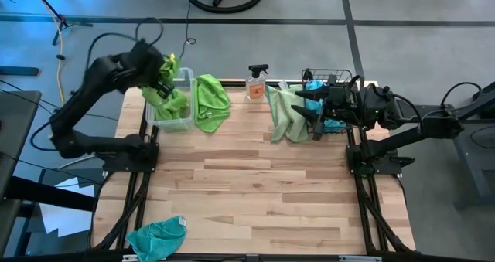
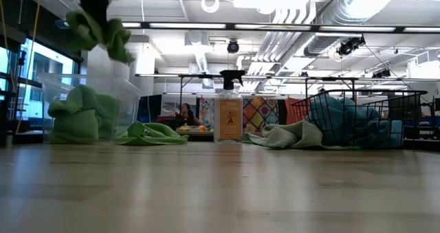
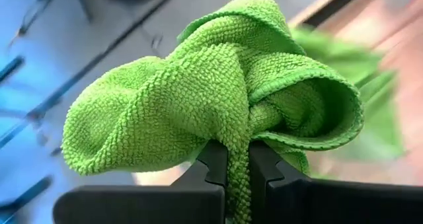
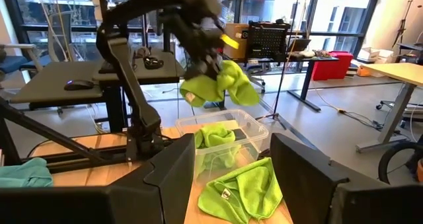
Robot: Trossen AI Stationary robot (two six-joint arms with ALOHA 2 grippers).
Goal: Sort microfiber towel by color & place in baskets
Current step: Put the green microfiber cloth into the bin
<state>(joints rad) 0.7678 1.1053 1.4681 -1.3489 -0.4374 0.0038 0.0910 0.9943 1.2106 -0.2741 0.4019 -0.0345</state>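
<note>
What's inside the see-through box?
The clear tub has a bunched green towel inside. Anything underneath it is hidden. Above it, the left gripper holds another green towel, shut on it and not yet dropped in.

Lime green, with a fine nubbly weave, is the towel (image 3: pixel 218 92) clamped in the dark left pincer (image 3: pixel 230 166). More lime green cloth (image 1: pixel 172 106) fills the clear tub (image 1: pixel 188 80), and another lime cloth (image 1: pixel 210 101) lies beside it. The black wire basket (image 1: pixel 334 78) holds sky blue cloths (image 2: pixel 350 123). Pale green cloth (image 1: pixel 288 111) lies left of it. A teal cloth (image 1: pixel 158 237) sits lower left on the light wood-plank tabletop (image 1: pixel 255 192).
</note>
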